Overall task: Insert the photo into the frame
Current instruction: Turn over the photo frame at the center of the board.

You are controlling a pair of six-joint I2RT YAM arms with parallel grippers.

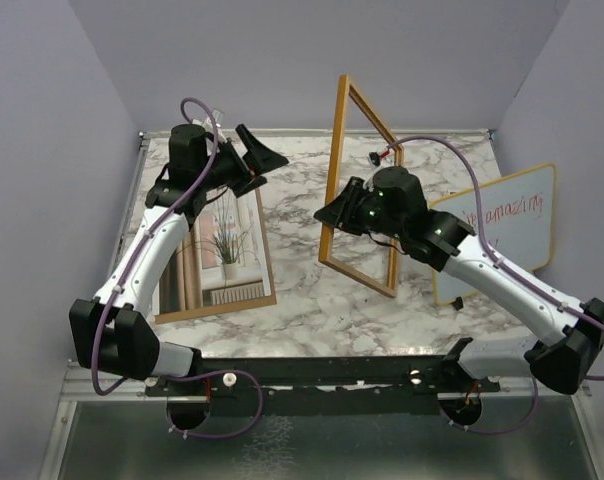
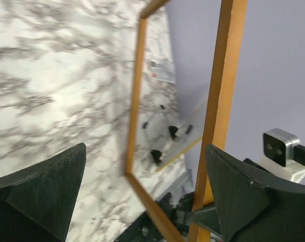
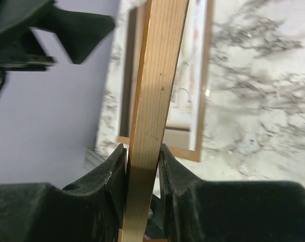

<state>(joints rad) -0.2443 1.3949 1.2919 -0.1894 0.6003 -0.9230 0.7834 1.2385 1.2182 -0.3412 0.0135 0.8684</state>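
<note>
We see the right jaws squeezed shut on the frame. Their two black fingers press on both sides of one thin wooden bar, toward one end of it. The frame is only an orange-brown wooden rim with nothing in the middle, so we can look right through it. It is held up in the air above the worktop, a bit tilted. Most of it hangs below the right jaws.

The left jaws are wide open and hold nothing. Their two fingers are far apart. From the left wrist we see the frame out in front of these jaws. From above we see that the left jaws are near the frame but not touching it.

The photo lies flat on the worktop. It is below the left jaws and back toward that arm's base, and part of it is hidden under the left arm. It shows curtains, a window and a green plant in a pot. A brown wooden edge runs along two of its sides. It lies off to the side of the right jaws and does not touch the frame.

A whiteboard with red writing stands behind the right jaws, past the right arm.
</note>
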